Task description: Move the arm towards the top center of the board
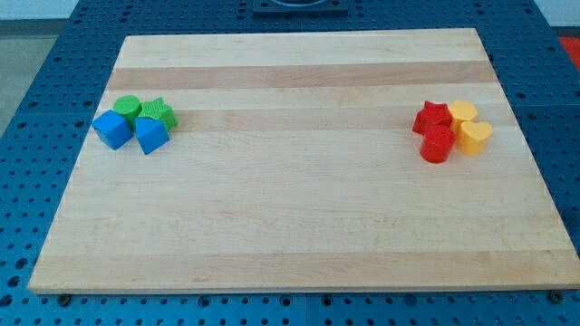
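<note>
Smooth wooden board (299, 226) bears two block clusters; my tip unseen.

My tip and the rod are not shown anywhere in the camera view, the dark mount (298, 4) at the view's top is cut off by the edge, and the green star (159, 111) and green cylinder (127, 107) are partly hidden — overlapped by the blue blocks
</note>
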